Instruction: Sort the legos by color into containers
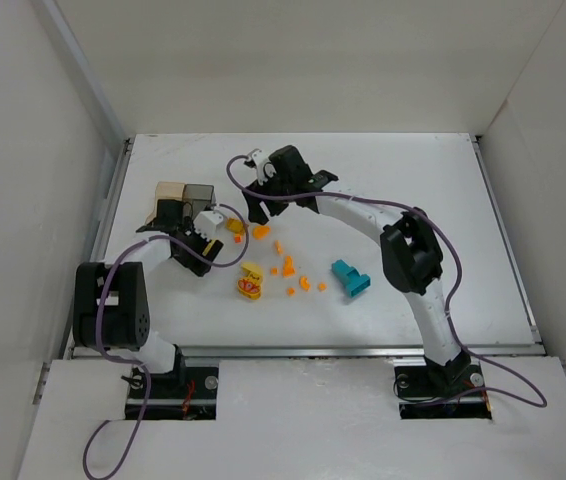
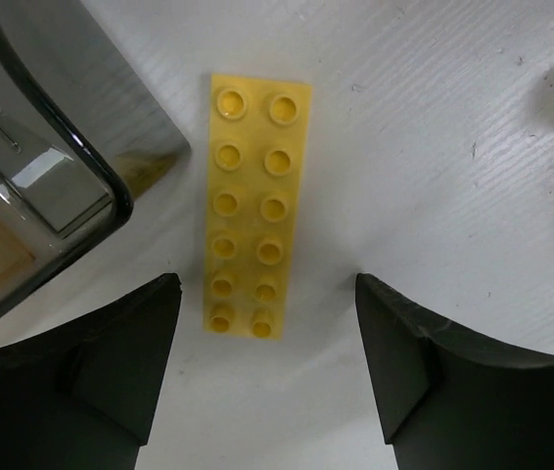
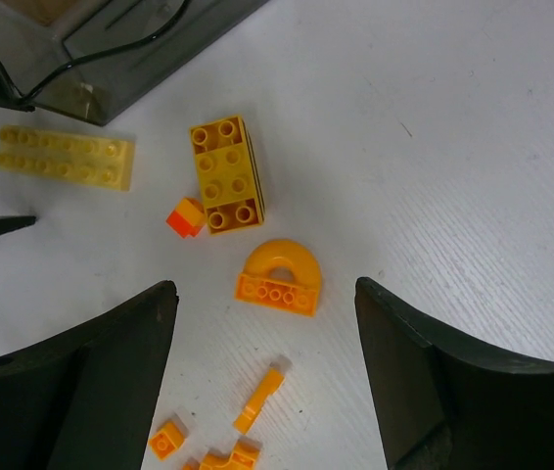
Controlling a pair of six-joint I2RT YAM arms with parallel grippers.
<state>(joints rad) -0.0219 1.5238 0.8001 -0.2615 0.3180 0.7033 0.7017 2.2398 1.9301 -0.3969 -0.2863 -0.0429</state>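
Straddling yellow plate [image 2: 257, 201] with left gripper [image 2: 267, 286] spread wide, not touching, just beside grey box [image 2: 52, 127]. Hovering right gripper [image 3: 265, 289], also spread, over orange bits [image 3: 257, 397] on white table [image 1: 413, 180]. Seeing teal block [image 1: 350, 278] well apart, white walls [image 1: 293, 60] enclosing.

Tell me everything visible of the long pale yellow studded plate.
This thin, glossy plastic plate has two rows of six round studs. It lies flat, studs up, on the white table, just clear of the smoky grey box. Its near end sits between the open left gripper's fingers, untouched.
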